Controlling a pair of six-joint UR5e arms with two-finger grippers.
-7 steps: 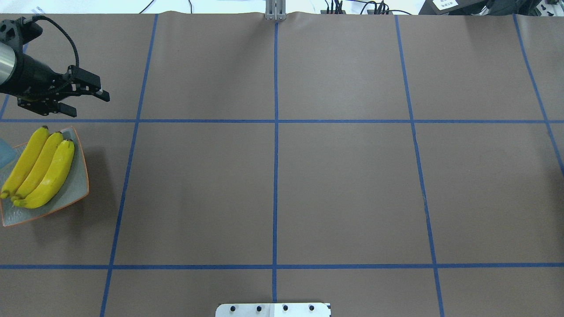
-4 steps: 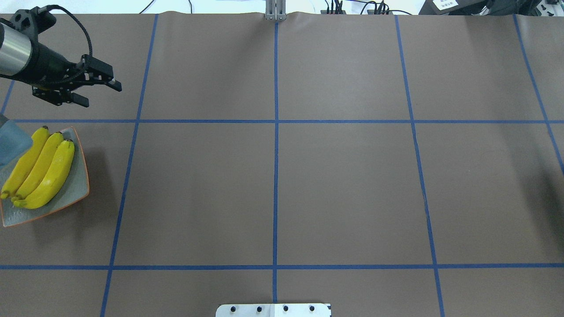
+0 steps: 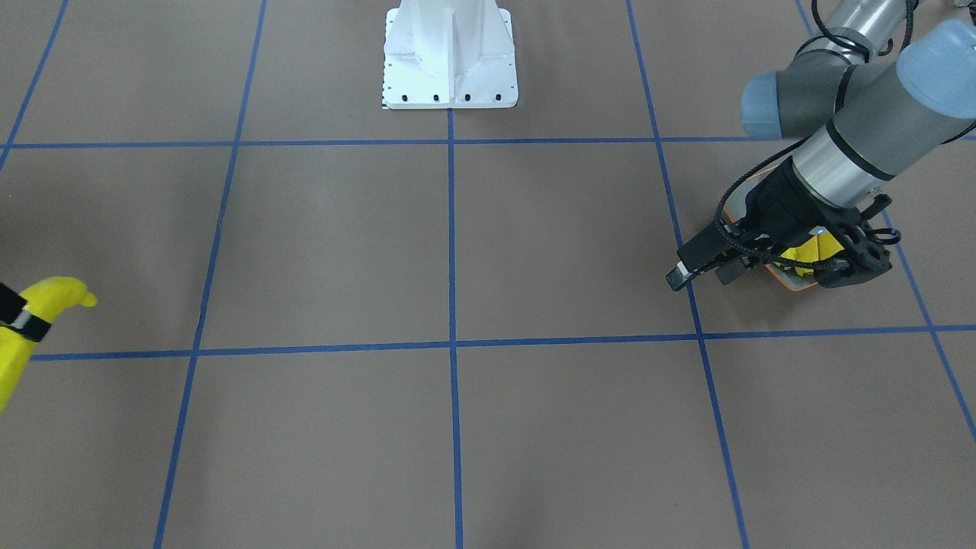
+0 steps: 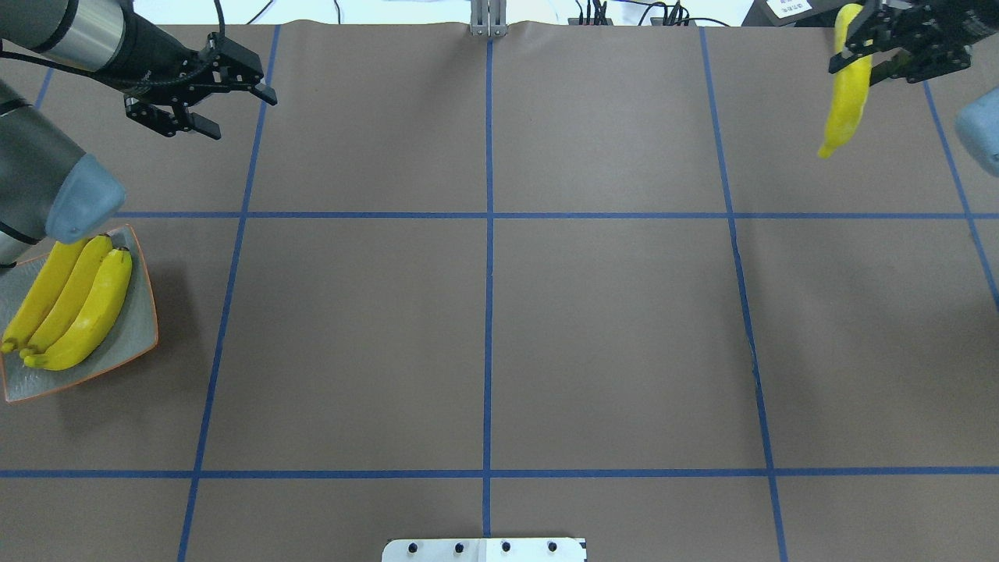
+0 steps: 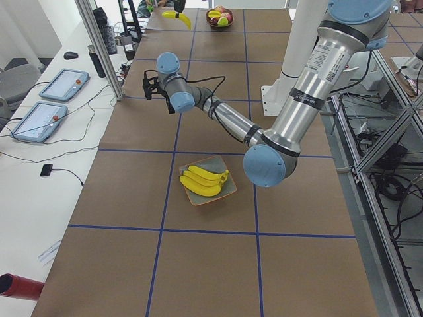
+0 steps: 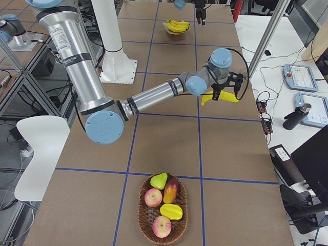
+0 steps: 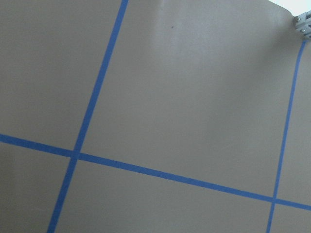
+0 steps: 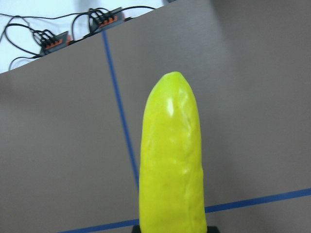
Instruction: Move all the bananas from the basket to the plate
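Presently right gripper (image 4: pixel 865 43) clamps one banana (image 4: pixel 847 101) at 1 o'clock. Left gripper (image 4: pixel 245 117) wide, 11 o'clock; three bananas (image 4: pixel 74 300) on plate (image 4: pixel 140 328), 9 o'clock

A robotics lab — bench (image 4: pixel 609 328) gridded in blue tape (image 4: pixel 488 312), teach pendants (image 5: pixel 63 84) alongside, metal framing (image 5: pixel 99 49).

my left gripper (image 4: pixel 243 117) gone further out over the table (image 4: pixel 499 328) and inward, its elbow (image 4: pixel 82 199) now covering the plate (image 4: pixel 140 332) at its far corner, my right gripper (image 4: pixel 858 51) newly in my overhead view, far right, clamped on a raised banana (image 4: pixel 847 101)
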